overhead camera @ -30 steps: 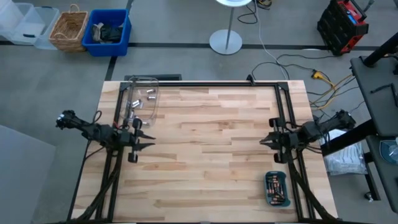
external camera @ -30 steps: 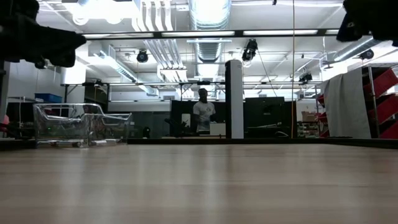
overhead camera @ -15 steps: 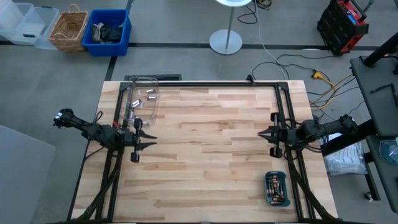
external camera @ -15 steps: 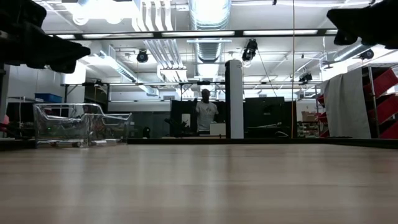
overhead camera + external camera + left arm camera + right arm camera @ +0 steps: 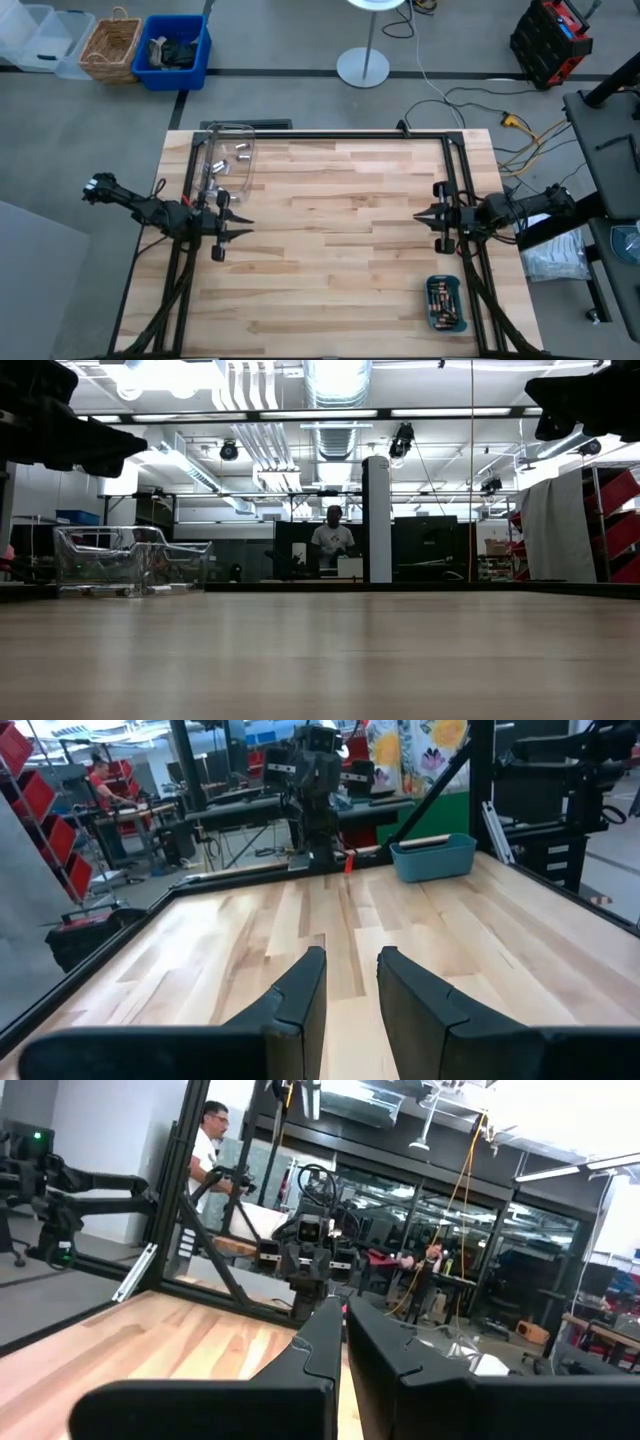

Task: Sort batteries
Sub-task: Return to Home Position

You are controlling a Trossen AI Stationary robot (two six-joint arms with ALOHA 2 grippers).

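Your left hand point(image 5: 232, 224) hangs over the left edge of the light wooden counter point(image 5: 330, 260), pointing level across it toward the other arm. Its two dark fingers point(image 5: 300, 995) stand a narrow gap apart with nothing between them. Your right hand point(image 5: 428, 216) hangs over the right edge, facing the left one. Its fingers point(image 5: 320, 1342) are almost pressed together and grip nothing. The silver-and-dark batteries point(image 5: 241, 152) lie in the clear plastic box point(image 5: 228, 128) at the far left corner, just beyond the left hand. The coppery batteries point(image 5: 443, 300) are packed in the teal rectangular tray point(image 5: 446, 280) at the near right corner.
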